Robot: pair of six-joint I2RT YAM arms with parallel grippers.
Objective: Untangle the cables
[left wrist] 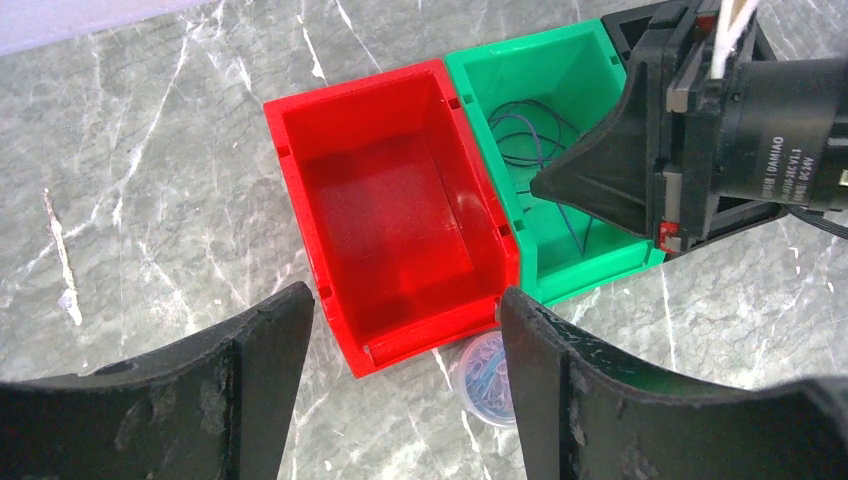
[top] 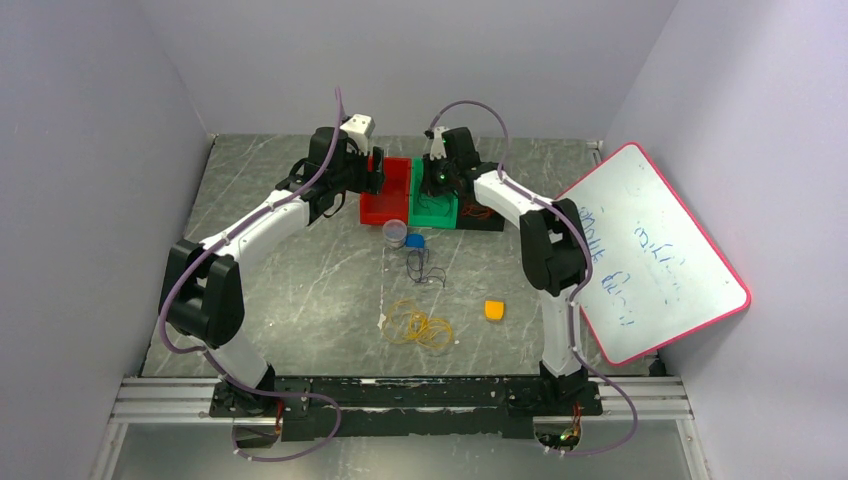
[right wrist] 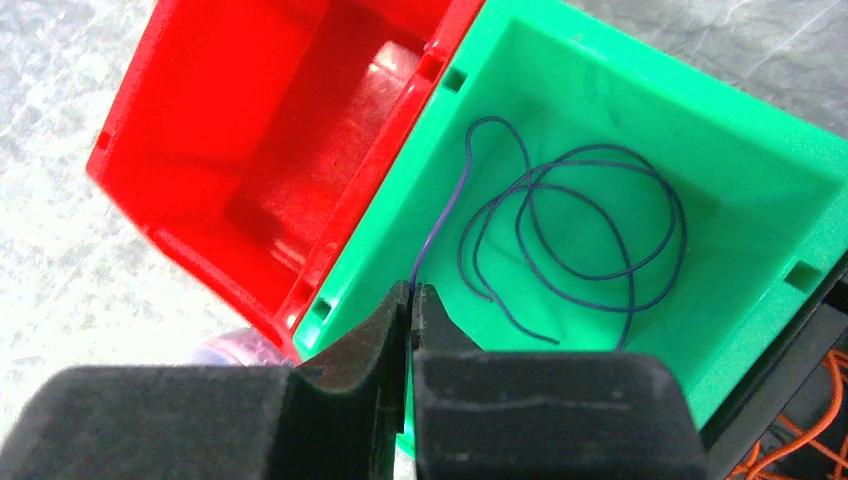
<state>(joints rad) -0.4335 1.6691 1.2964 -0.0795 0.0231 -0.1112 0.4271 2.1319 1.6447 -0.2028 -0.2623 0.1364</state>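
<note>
My right gripper (right wrist: 412, 290) is shut on one end of a dark purple cable (right wrist: 575, 215), whose loops lie inside the green bin (right wrist: 760, 170). In the top view it (top: 436, 176) hovers over that bin (top: 433, 208). My left gripper (left wrist: 405, 310) is open and empty above the near corner of the empty red bin (left wrist: 385, 215); it shows in the top view (top: 377, 170) too. A yellow-orange cable coil (top: 421, 326) and a dark cable (top: 425, 268) lie apart on the table. Red-orange cable (right wrist: 800, 440) lies in a black bin (top: 482, 214).
A clear cup of blue clips (top: 395, 232) stands in front of the red bin, also seen in the left wrist view (left wrist: 487, 372). A blue cap (top: 414, 241) and a small orange piece (top: 494, 310) lie on the table. A whiteboard (top: 645, 250) leans at the right.
</note>
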